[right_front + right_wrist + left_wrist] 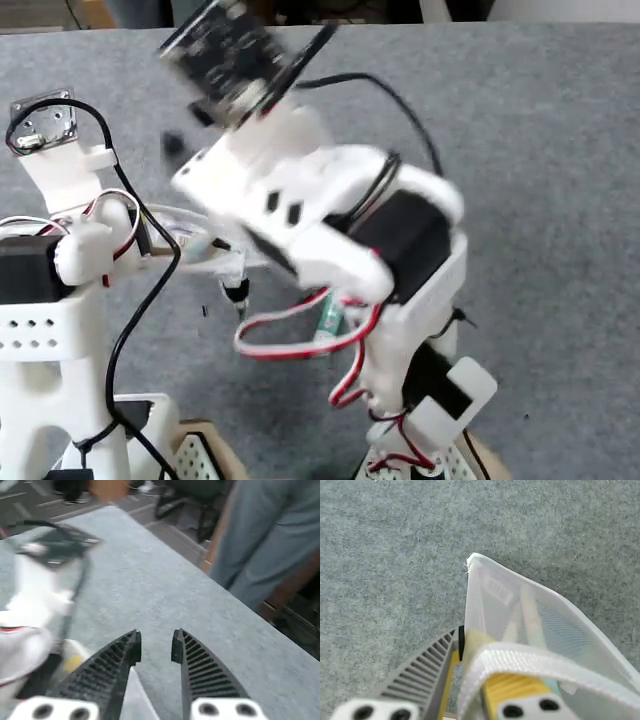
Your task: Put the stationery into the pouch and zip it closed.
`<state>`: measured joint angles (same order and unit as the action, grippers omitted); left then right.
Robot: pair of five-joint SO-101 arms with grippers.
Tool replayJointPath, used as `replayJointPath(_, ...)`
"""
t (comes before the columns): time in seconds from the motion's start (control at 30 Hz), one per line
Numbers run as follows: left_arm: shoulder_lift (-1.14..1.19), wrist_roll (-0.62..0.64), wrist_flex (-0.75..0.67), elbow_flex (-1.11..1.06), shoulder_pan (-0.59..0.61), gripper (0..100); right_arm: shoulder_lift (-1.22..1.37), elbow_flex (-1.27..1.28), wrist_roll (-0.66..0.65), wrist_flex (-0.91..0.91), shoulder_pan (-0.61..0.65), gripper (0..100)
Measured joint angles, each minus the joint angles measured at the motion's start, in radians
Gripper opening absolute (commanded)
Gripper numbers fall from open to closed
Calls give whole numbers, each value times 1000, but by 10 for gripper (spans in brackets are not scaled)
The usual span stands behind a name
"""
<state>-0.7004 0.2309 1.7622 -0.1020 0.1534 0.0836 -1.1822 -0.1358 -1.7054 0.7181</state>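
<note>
- At the pouch's (pixel 570 630) mouth, the left hand (pixel 470 645) is clamped on one edge of the zip tape. That single pinch is all that steadies the bag on the tabletop (pixel 380 555). If it slips, the mouth would likely sag or twist.
- Well above the pouch, the right hand (pixel 156 647) has its jaws a narrow gap apart, with nothing between them. On the way down to the pouch it could knock the left arm or snag its cables, which lie close by.
- Just beside the pouch, under the right arm, lies a green piece (pixel 330 315), likely stationery. Zipping now would leave it outside.
- I cannot make out a zip puller. A pull along the tape against a one-edge hold may drag the whole pouch instead of closing it.
- Counts: one pouch, two hands and one green piece outside the pouch.
- Inside the pouch, one pale stick (pixel 532 615) shows plainly through the mesh. I cannot separate or count the shapes beside it.
</note>
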Motion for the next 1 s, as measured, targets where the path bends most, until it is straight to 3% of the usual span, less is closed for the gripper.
replayJointPath(0.17, 0, 0, 0, 0, 72, 28, 0, 0, -2, 0, -207, 119)
replayJointPath(0.4, 0, 0, 0, -11, 84, 28, 0, 77, -2, -54, -390, 120)
replayJointPath(0.73, 0, 0, -2, -63, 91, 29, 2, 437, 8, -54, -483, 120)
replayJointPath(1.0, 0, -9, -2, -63, 91, 29, 2, 692, 8, -54, -488, 120)
